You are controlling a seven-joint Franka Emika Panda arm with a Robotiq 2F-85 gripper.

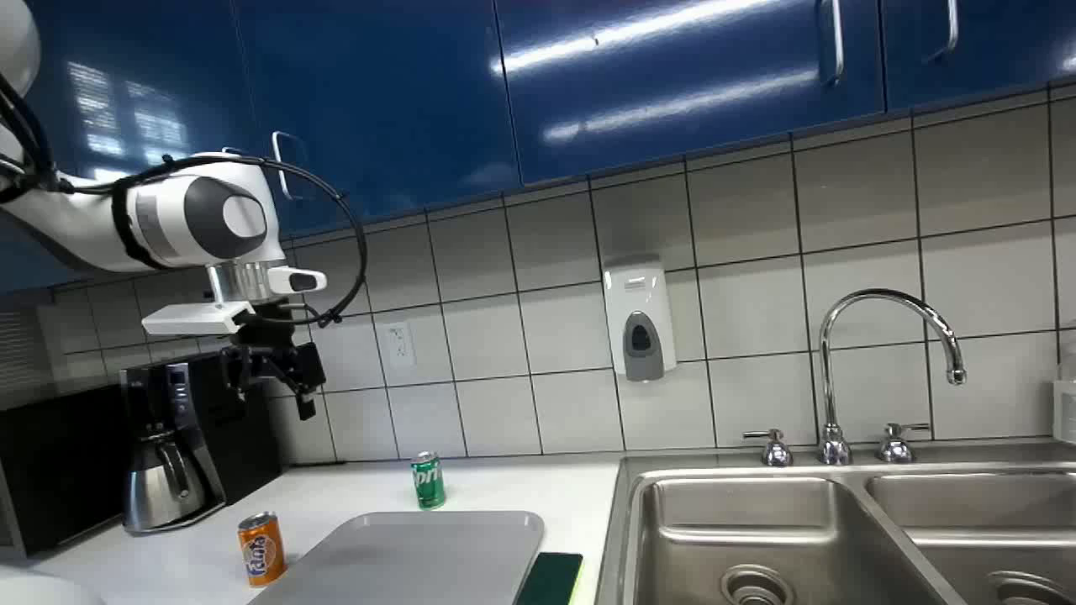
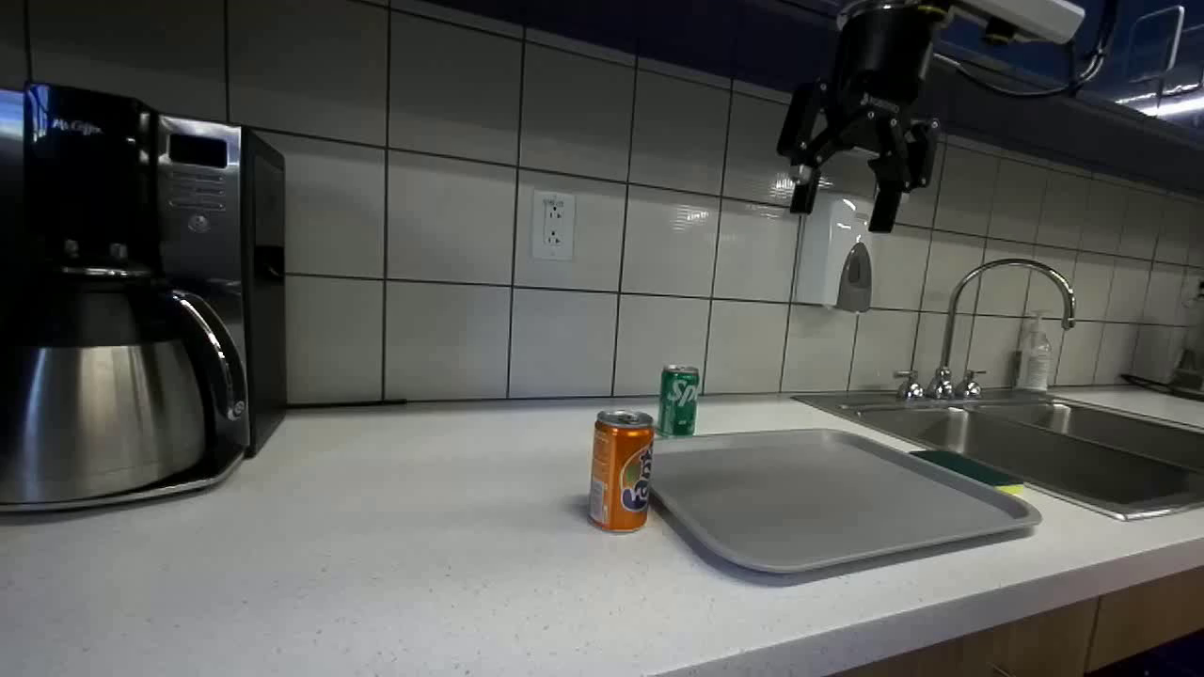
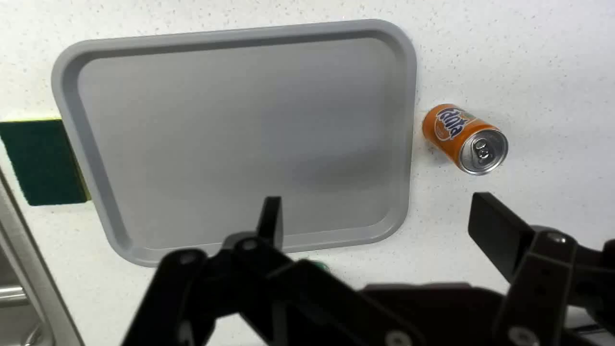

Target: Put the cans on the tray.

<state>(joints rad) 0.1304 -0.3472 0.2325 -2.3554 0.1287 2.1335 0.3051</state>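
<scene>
While the tool (image 2: 844, 202) hangs well above the counter (image 2: 423, 574) with its 2 fingers spread and nothing between them, we weigh up the grasp to come. We expect the orange can (image 2: 616, 484) and the green can (image 1: 429, 485) to handle alike: stiff enough for a firm grip, yet thin-walled and likely to dent under a hard squeeze, with smooth skins that may slip. Whether they are full and heavy or empty and light, we cannot tell. We would come straight down and take hold around the middle of the body, as both look narrow enough for the opening.

Both cans stand upright below the tool, off the light-grey tray (image 3: 216, 139) that lies flat beneath it. In the wrist view we see the orange can ahead of the fingertips, just beside the tray's short edge, with a silver top, a pull tab and blue lettering edged in white. The green can is mostly hidden behind the tool's body there, near the tray's long edge; in both exterior views we make out white letters on its side.
</scene>
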